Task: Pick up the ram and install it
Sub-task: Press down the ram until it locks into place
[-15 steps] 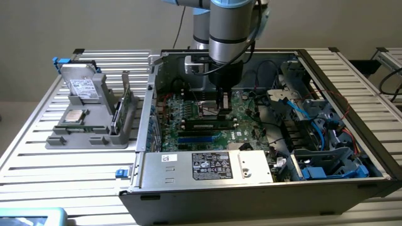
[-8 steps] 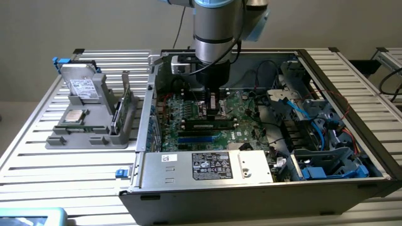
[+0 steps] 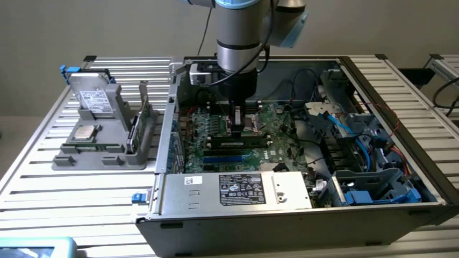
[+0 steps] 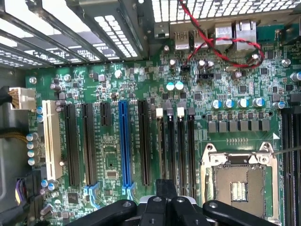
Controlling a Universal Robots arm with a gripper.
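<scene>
My gripper [image 3: 237,128], jaws pressed together, sits directly above the ram [image 3: 239,143], whose long axis runs crosswise beneath me on the motherboard [image 3: 281,137].

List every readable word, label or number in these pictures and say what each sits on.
None can be read.
Power supply sticker: black label with white print and marks, too small to read.
White sticker on the case's metal panel: dark print, too small.
Drive label in the grey holder: printed lines, blurred.
Motherboard: white markings beside the slots, too fine to read.
</scene>
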